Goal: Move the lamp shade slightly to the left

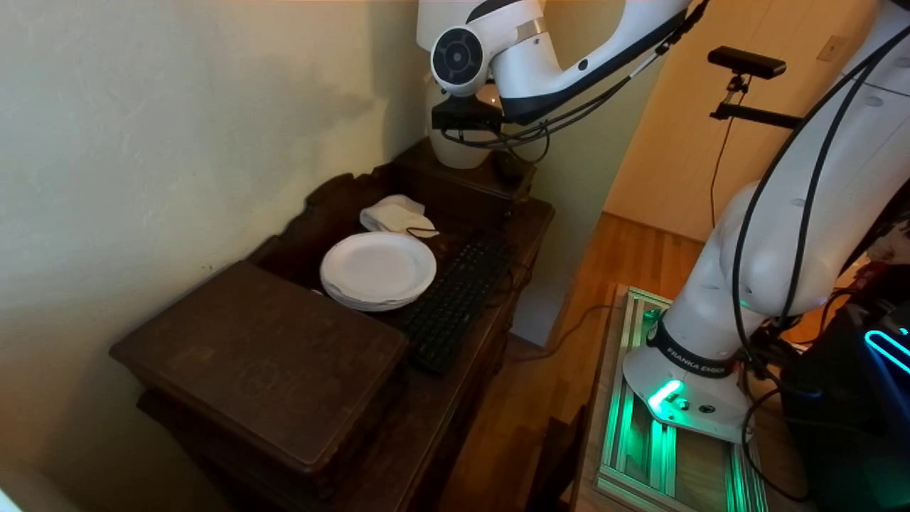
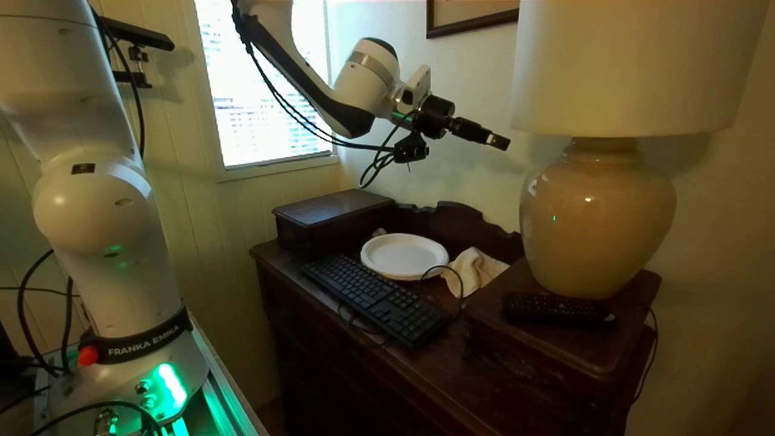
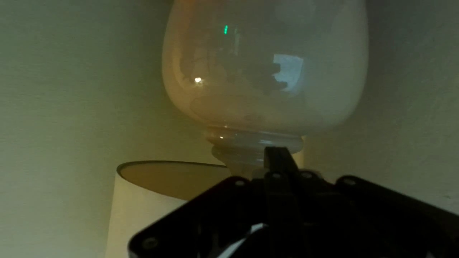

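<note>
The lamp shade (image 2: 629, 66) is a cream drum on the bulbous lamp base (image 2: 596, 218) in an exterior view. In another exterior view the shade (image 1: 439, 23) is mostly hidden behind the arm. In the wrist view, which stands upside down, the shade (image 3: 140, 211) is at the lower left, partly hidden by the gripper, with the base (image 3: 265, 68) above it. My gripper (image 2: 498, 142) is shut and empty. Its tips point toward the lamp, just left of the shade's lower edge in that exterior view; a small gap shows there. The wrist view shows the fingertips (image 3: 279, 157) together before the lamp's neck.
The lamp stands on a raised dark wood box (image 2: 563, 339) with a remote (image 2: 554, 307) in front. A stack of white plates (image 2: 404, 255), a cloth (image 2: 474, 270) and a black keyboard (image 2: 375, 298) lie on the dresser. The wall is close behind the lamp.
</note>
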`<state>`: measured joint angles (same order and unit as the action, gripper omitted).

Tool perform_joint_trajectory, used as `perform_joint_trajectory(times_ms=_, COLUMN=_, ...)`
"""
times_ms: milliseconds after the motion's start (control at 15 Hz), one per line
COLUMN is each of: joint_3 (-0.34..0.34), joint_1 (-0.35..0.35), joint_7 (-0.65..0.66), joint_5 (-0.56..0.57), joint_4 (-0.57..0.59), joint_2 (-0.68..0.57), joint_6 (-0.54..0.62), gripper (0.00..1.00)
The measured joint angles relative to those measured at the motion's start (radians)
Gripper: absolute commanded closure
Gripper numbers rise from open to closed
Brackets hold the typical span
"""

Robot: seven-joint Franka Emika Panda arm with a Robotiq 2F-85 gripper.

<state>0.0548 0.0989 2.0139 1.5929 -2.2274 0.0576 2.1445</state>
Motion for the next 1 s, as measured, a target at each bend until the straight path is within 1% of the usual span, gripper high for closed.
perform_joint_trajectory(times_ms=133, joint_3=0.000, joint_1=0.000, joint_7=-0.010, joint_5=-0.017, joint_4=-0.014, joint_2=0.000, joint_6=-0.025, gripper=1.00)
perform_joint_trajectory(times_ms=400, joint_3=0.000, joint_1=-0.001, joint_7=-0.003, joint_5=-0.017, joint_4=-0.027, joint_2=0.005, joint_6=-0.071, gripper=1.00)
perform_joint_trajectory(times_ms=1000, joint_3=-0.001, joint_1=-0.015, joint_7=0.081, joint_5=0.009, joint_4=-0.037, joint_2=0.061, joint_6=-0.077, gripper=1.00)
